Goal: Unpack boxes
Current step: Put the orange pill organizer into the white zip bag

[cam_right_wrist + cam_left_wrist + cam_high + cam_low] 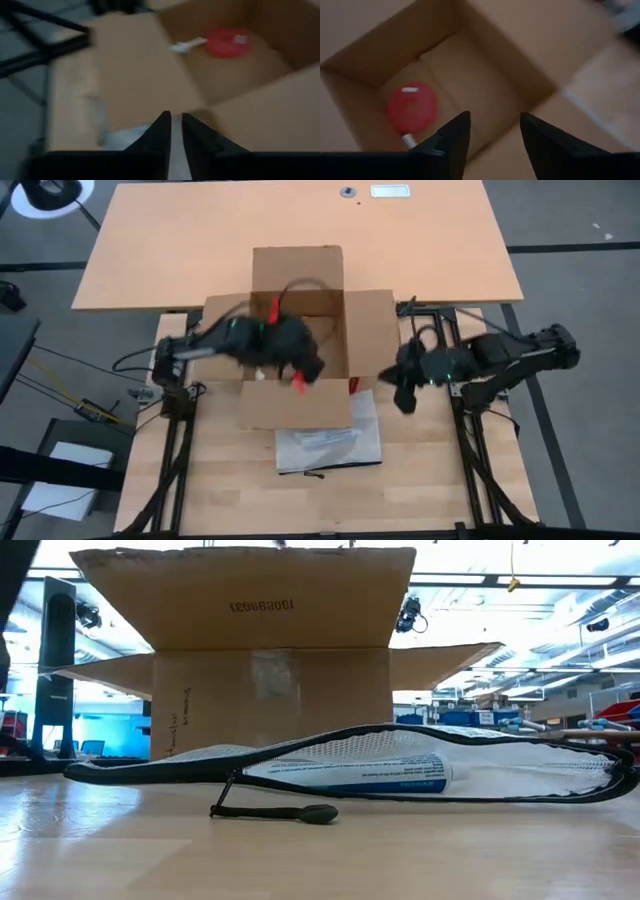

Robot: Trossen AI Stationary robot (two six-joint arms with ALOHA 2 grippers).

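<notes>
The brown cardboard box [300, 395] stands open in the middle of the table, its flaps spread out. On its floor lies a red round thing with a white handle [412, 106], which the right wrist view also shows [227, 41]. My left gripper [495, 116] hangs open above the box's inside, apart from the red thing, with nothing between its fingers. My right gripper [175, 116] hovers in the air off the box's right flap [372, 330]. Its fingers stand a narrow gap apart and hold nothing.
A white mesh pouch [400, 765] with a black edge and a white-and-blue tube inside lies on the table just in front of the box [328, 442]. Its black pull cord [275, 811] trails toward the near edge. A second tabletop [180, 250] lies behind the box.
</notes>
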